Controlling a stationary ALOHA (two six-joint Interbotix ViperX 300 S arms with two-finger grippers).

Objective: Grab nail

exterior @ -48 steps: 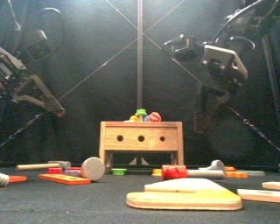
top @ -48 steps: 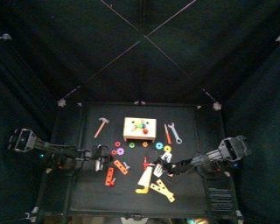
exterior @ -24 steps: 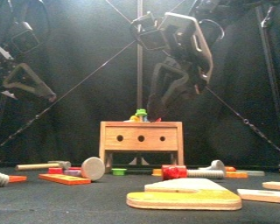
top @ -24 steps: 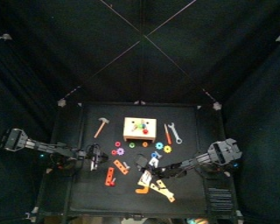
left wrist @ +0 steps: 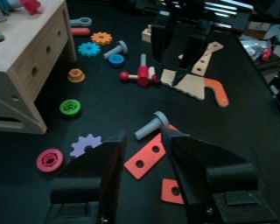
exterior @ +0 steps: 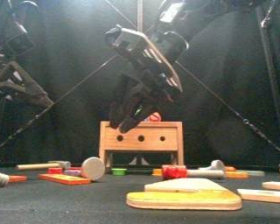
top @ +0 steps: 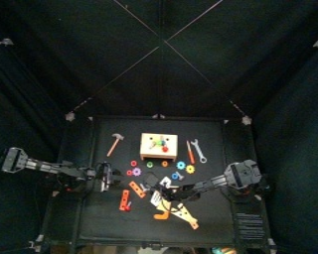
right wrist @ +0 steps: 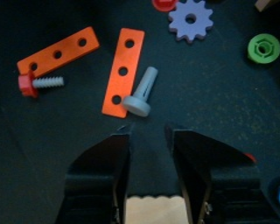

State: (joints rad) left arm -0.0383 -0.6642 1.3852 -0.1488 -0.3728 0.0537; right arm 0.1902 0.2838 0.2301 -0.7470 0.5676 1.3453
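Observation:
The nail (right wrist: 139, 92) is grey with a round head and lies flat on the black table beside an orange strip (right wrist: 122, 70). My right gripper (right wrist: 149, 136) is open and empty, with the nail just ahead of its tips. In the front view the right gripper (exterior: 132, 112) hangs over the table's middle. My left gripper (left wrist: 149, 156) is open and empty, low over the table. The nail (left wrist: 152, 125) lies a short way in front of it.
A wooden workbench (top: 158, 146) stands mid-table with pegs on top. A toy hammer (top: 115, 141) and a wrench (top: 197, 151) lie beside it. A wooden saw (exterior: 184, 197) lies at the front. A purple gear (right wrist: 192, 16), a green ring (right wrist: 264, 46) and a red screw (right wrist: 35, 83) lie around the nail.
My right gripper has swung from the right side to the table's middle. My left arm has drawn back a little to the left.

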